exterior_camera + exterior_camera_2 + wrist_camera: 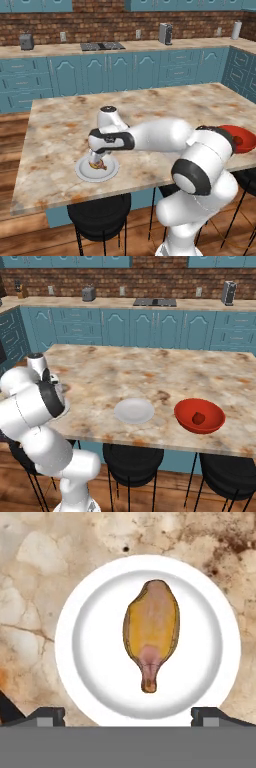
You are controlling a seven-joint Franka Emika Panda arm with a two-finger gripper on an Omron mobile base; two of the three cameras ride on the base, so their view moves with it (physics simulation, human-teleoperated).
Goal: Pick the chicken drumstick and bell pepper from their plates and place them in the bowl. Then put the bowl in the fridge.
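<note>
Pepper (199, 417) already in bowl (187, 409). Gripper (128, 714), jaws spread wide, hangs over drumstick (151, 630), mid-frame on plate (67, 647). Next: descent and closing needed.

The marble-patterned island counter (150, 368) is carrying two white plates, one (113, 171) near its front left edge, another (134, 410) lying just beside the red bowl (186, 417) toward the right.

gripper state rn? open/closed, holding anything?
Gripper: open, jaws spread wide, holding nothing; it hovers over the chicken drumstick lying on its plate.
</note>
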